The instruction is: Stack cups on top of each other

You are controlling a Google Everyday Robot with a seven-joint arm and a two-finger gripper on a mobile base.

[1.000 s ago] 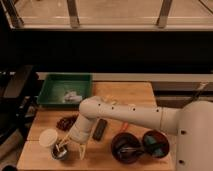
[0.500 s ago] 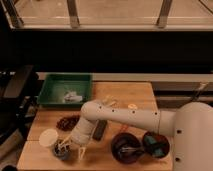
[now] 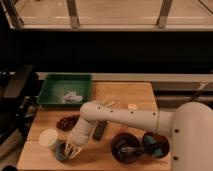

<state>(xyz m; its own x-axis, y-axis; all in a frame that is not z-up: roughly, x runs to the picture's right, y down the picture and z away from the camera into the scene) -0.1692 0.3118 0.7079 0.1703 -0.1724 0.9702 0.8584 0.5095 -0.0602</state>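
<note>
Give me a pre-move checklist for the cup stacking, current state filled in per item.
1. Gripper positioned at a cup: ok, it sits low at the front left of the table, over the dark cup.
2. Grasp on that cup confirmed: cannot tell.
3. Whitish cup upright and reachable: ok, it stands just left of the gripper, open side up.
4. Whitish cup apart from the gripper: ok, the gap is small but visible.
5. Stack started: not ok, no cup sits on another.
6. Neighbours clear of the path: ok, the maroon bowls and green tray lie away from both cups.
</note>
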